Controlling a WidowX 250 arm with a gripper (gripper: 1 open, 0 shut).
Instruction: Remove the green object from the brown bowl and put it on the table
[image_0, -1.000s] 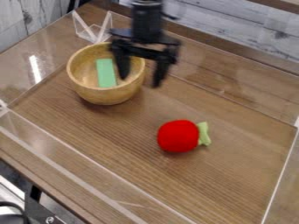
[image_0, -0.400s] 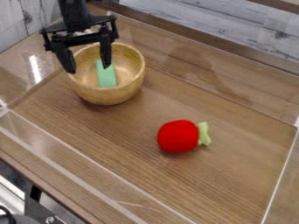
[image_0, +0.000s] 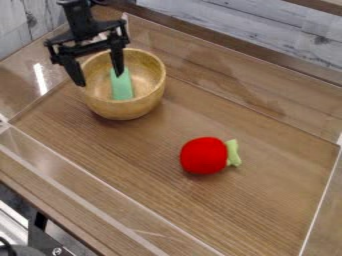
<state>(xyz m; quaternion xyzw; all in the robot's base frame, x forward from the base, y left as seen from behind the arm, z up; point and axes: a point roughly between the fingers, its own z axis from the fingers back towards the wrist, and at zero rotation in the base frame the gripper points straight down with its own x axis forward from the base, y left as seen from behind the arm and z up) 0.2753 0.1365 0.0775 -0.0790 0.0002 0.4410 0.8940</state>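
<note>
Camera view: fingers (image_0: 83, 72) spread, poised at the bowl's (image_0: 96, 100) left side in picture, presumably so I can straddle the upright-lying green block (image_0: 122, 84)

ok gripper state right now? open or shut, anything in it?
Gripper: open, fingers apart over the left part of the brown bowl; nothing seen held, green object lies in the bowl.

Clear low walls (image_0: 274, 12) along edges; dark cables (image_0: 34, 238) at lower left.
</note>
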